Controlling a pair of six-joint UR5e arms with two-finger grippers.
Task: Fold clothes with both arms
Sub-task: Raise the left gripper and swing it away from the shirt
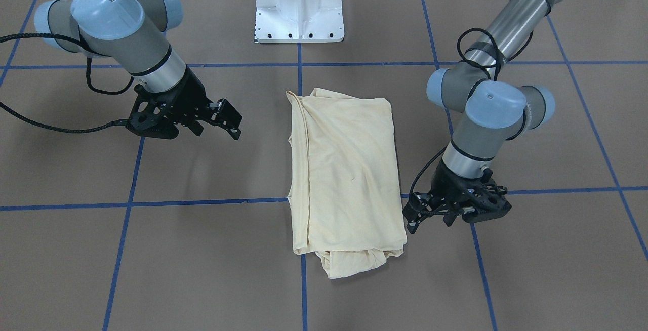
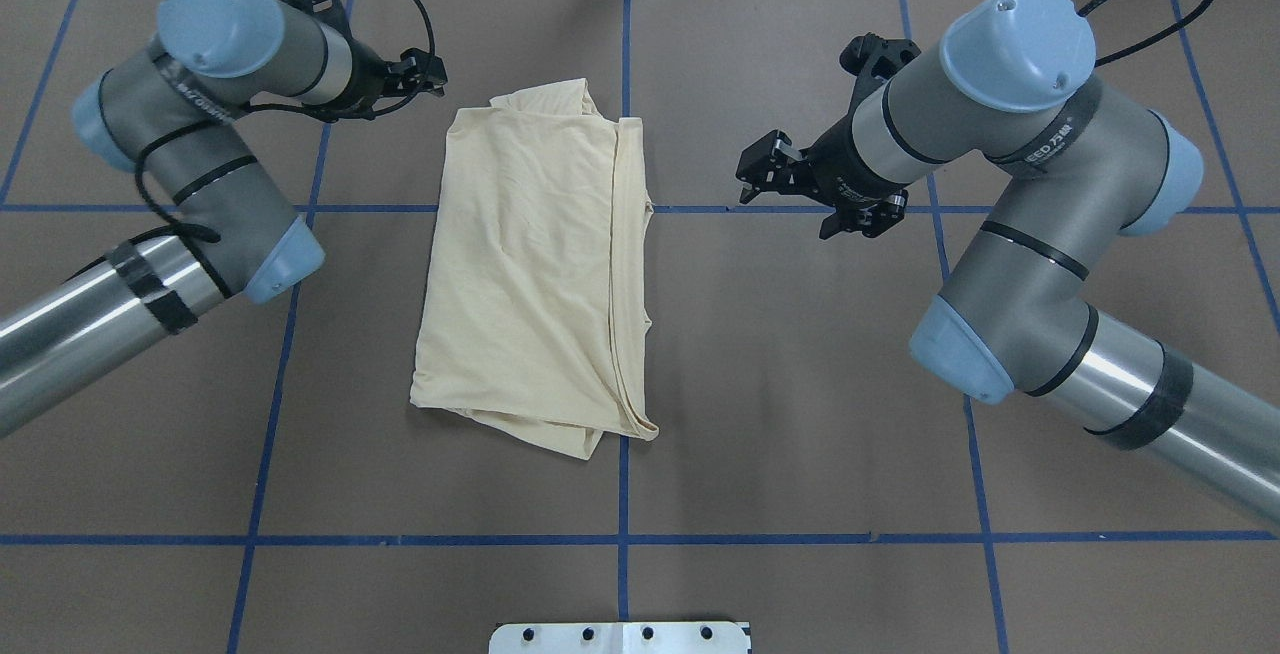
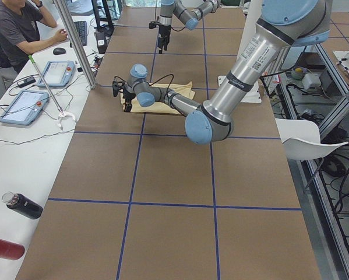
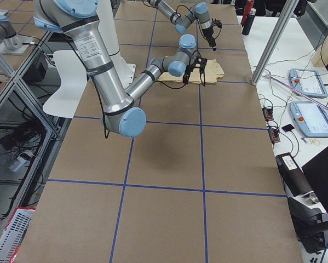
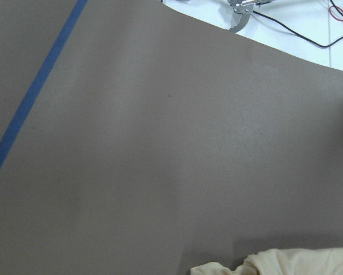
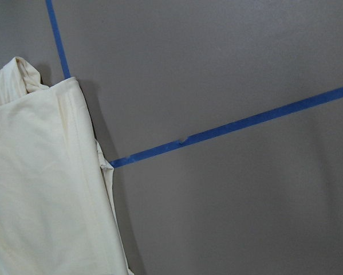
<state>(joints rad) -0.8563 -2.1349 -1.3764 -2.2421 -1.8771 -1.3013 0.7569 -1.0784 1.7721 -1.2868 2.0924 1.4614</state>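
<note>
The pale cream T-shirt [image 1: 344, 179] lies flat in the middle of the brown table [image 1: 202, 270]. It is folded into a long narrow rectangle that runs from the top toward the bottom of the front-facing view. It crosses a blue tape line [image 1: 152, 203]. Its stacked edges sit along the left side of that view, and some bunched fabric pokes out at the bottom end. Only plain cloth faces up.

The left gripper [image 1: 428, 217] hangs at the right of the front-facing view, just beside the shirt's lower right corner. Its fingers point at the cloth. They look parted and have nothing between them. No fingertip brushes the hem. The left wrist view shows only a scrap of cream fabric at its bottom edge.

The right gripper [image 1: 234, 121] hovers at the left of the same view, level with the shirt's upper half and clearly apart from it. Its two fingers are spread and empty. In the right wrist view the shirt fills the lower left.

The white pedestal base [image 1: 298, 12] stands at top centre. In the left side view a person [image 3: 17, 29] sits at a desk in the upper left.
</note>
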